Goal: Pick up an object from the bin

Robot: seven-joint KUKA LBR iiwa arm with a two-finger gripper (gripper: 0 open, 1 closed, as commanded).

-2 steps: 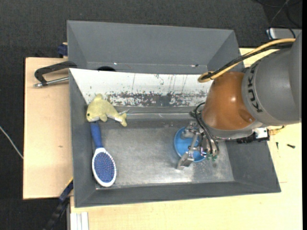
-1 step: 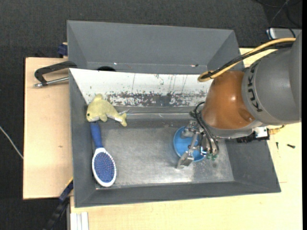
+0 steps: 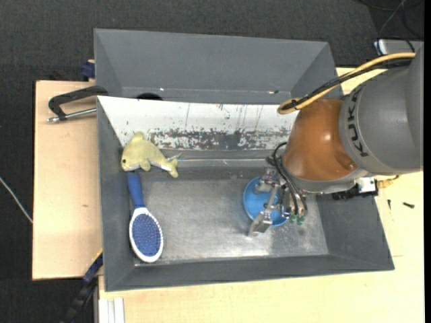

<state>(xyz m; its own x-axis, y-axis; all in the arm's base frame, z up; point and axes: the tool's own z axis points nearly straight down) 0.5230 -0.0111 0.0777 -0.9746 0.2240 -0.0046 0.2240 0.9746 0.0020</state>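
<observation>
Looking down from the camera view, the gripper is low in the bin, right on top of a round blue thing that pokes out on its left and far side. Whether it's spread or closed I honestly can't tell, since the orange wrist cover crowds it too much, so I wouldn't call this a hold.

Biggest risk imo: the blue thing looks smooth and rounded, so an off-centre squeeze could squirt it out sideways, or a push down could just pin it to the floor.

Room-wise, the tight bit is right of the gripper, where the sloped bin wall is near. Left of it the floor is wide open. A blue-handled brush and a yellow plush toy lie well apart from it by the left wall, so a straight lift should clear them
</observation>
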